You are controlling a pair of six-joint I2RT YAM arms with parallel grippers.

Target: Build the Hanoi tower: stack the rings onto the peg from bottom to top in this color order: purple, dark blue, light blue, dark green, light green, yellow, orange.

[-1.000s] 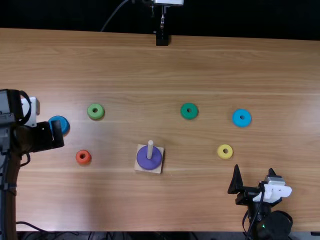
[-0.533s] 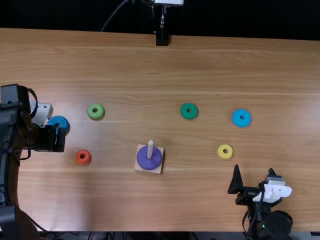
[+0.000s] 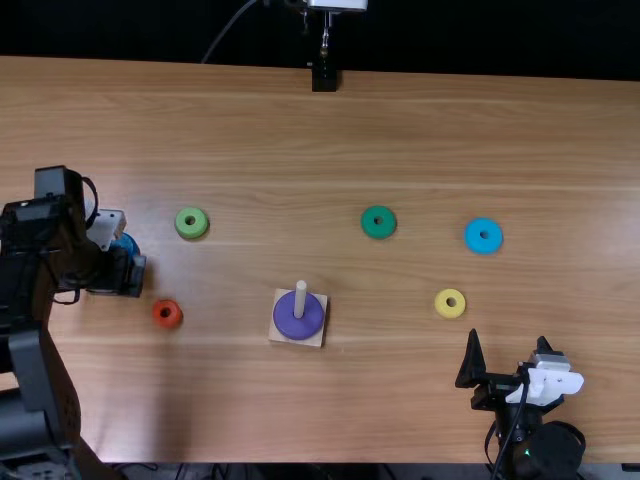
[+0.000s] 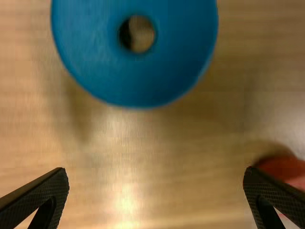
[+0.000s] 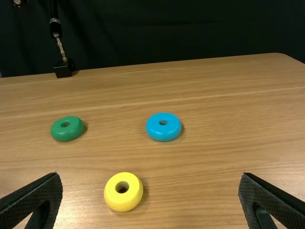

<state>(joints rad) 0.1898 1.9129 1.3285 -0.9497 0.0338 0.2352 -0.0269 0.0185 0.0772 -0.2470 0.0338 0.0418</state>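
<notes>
The left gripper [image 3: 132, 275] is low over the dark blue ring [image 3: 127, 245], partly covering it. In the left wrist view the left gripper [image 4: 156, 188] is open, with the dark blue ring [image 4: 95, 62] beyond its fingertips and nothing between them. The purple ring [image 3: 298, 318] lies around the peg [image 3: 300, 290] on its square base. The right gripper [image 3: 510, 345] stands open near the table's front edge; in the right wrist view the right gripper [image 5: 150, 183] has the yellow ring [image 5: 111, 196] in front. Light blue [image 3: 483, 236] and dark green [image 3: 378, 222] rings lie farther back.
The light green ring [image 3: 190, 222] lies on the left side of the table [image 3: 300, 140], right of the left arm. Nearer the front is the orange ring [image 3: 167, 313], close to the left gripper. A black stand [image 3: 324, 78] is at the back edge.
Over the last second, the left arm has swung a little rightward, and its gripper now covers more of the dark blue ring. The right arm and the other rings have stayed put.
</notes>
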